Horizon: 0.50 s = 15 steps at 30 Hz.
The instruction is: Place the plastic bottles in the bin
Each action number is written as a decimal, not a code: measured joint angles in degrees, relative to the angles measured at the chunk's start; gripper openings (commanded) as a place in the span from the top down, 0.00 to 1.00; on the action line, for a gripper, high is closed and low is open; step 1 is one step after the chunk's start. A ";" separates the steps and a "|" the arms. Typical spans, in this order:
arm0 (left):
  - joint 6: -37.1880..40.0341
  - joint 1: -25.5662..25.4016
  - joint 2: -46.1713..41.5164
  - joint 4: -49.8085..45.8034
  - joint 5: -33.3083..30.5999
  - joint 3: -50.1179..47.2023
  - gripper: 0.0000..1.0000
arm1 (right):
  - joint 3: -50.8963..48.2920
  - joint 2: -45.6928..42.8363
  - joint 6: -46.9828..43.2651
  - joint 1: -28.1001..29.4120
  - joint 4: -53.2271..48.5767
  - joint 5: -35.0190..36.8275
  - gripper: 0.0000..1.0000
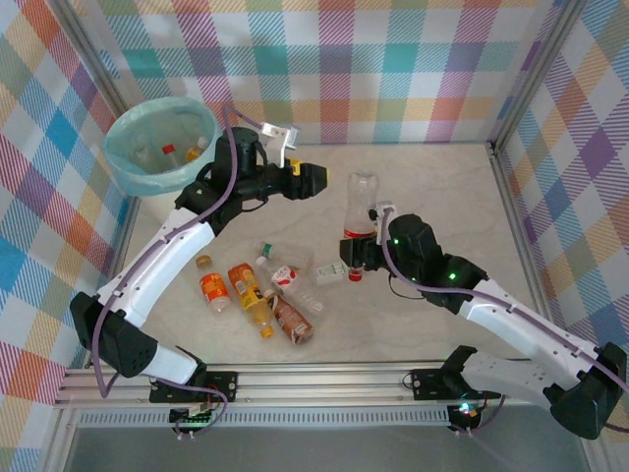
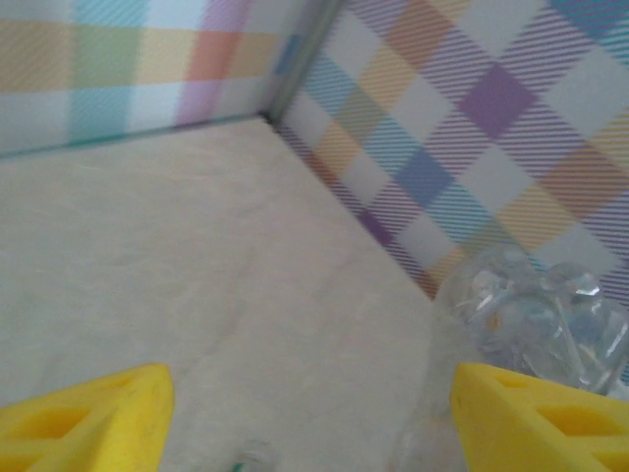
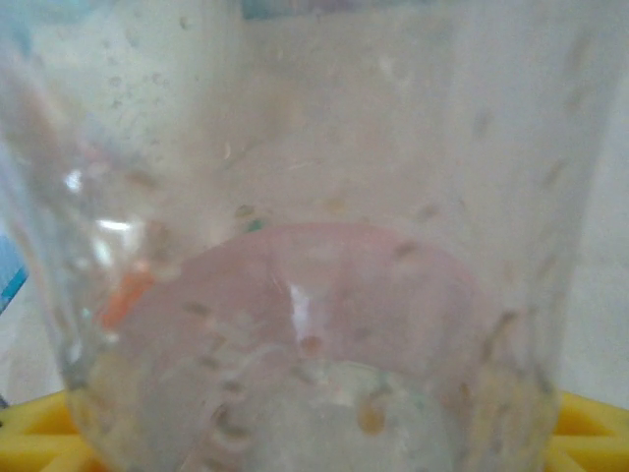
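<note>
- Bottles (image 1: 257, 290) not yet binned lie in a loose heap on the bench (image 1: 442, 197), just ahead of the arm bases and nearer the left arm. Orange, red and brown labels are seen, and most bottles lie on their sides, so a separate pick is likely to be needed for each.
- Beyond the heap, toward the middle, a clear bottle (image 1: 361, 211) with a red label is clamped between the right fingers (image 3: 595, 433). In the right wrist view its wall is pressed close to the lens, with yellow fingertips at both lower corners. The grip is taken at the labelled end, presumably so that the bottle can be carried without slipping.
- Further out, the left fingers (image 2: 88, 413) are spread wide with nothing between them and bare bench below. The clear bottle's knobbly base is seen just beside one fingertip. A handover may be intended, since the bin lies on the left arm's side.
- Farthest, in the far left corner, the bin (image 1: 120, 165) is set, well apart from the held bottle. A few bottles are already inside it.
</note>
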 measured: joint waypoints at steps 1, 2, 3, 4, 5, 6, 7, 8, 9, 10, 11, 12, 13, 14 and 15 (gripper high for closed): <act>-0.63 -0.28 0.00 0.24 1.86 0.00 0.25 | 0.20 0.37 -2.38 0.00 1.55 -1.55 0.33; -0.96 -0.39 -0.02 0.66 3.34 0.00 0.24 | 0.42 0.83 -4.22 0.00 2.95 -2.97 0.34; -1.44 -0.59 -0.07 1.36 4.35 -0.04 0.24 | 0.72 1.42 -5.73 0.00 4.22 -4.22 0.34; -1.81 -0.57 -0.22 2.16 4.87 -0.11 0.23 | 0.81 1.77 -6.54 -0.13 5.29 -4.90 0.34; -1.97 -0.37 -0.57 2.99 5.18 -0.37 0.23 | 0.92 2.03 -7.34 -0.46 6.19 -5.51 0.34; -2.32 -0.20 -1.09 3.98 5.42 -0.85 0.22 | 1.16 2.38 -8.02 -0.74 7.02 -6.29 0.35; -2.54 -0.13 -1.79 4.98 5.49 -1.49 0.17 | 1.42 2.69 -8.52 -0.79 7.82 -7.02 0.35; -2.62 -0.07 -2.56 5.79 5.40 -2.12 0.14 | 1.51 2.86 -8.85 -0.79 8.41 -7.65 0.35; -2.99 0.07 -3.41 6.51 5.16 -2.75 0.11 | 1.53 2.95 -9.16 -0.79 9.53 -8.52 0.36; -3.26 0.22 -4.28 7.19 4.96 -3.37 0.09 | 1.66 2.95 -9.25 -0.79 10.36 -9.38 0.36; -3.37 0.24 -5.03 7.78 4.83 -3.91 0.08 | 1.81 3.04 -9.40 -0.79 10.97 -10.21 0.36; -3.52 0.24 -5.95 8.63 4.44 -4.55 0.07 | 1.88 3.10 -9.49 -0.79 11.74 -11.10 0.36; -3.61 0.24 -6.86 9.35 4.17 -5.22 0.07 | 1.92 3.13 -9.68 -0.72 12.59 -12.00 0.36; -3.63 0.24 -7.54 10.01 4.04 -5.70 0.07 | 1.99 3.17 -9.84 -0.72 13.16 -12.68 0.36; -3.65 0.24 -8.22 10.71 4.04 -6.23 0.07 | 2.10 3.23 -9.88 -0.72 13.75 -13.49 0.37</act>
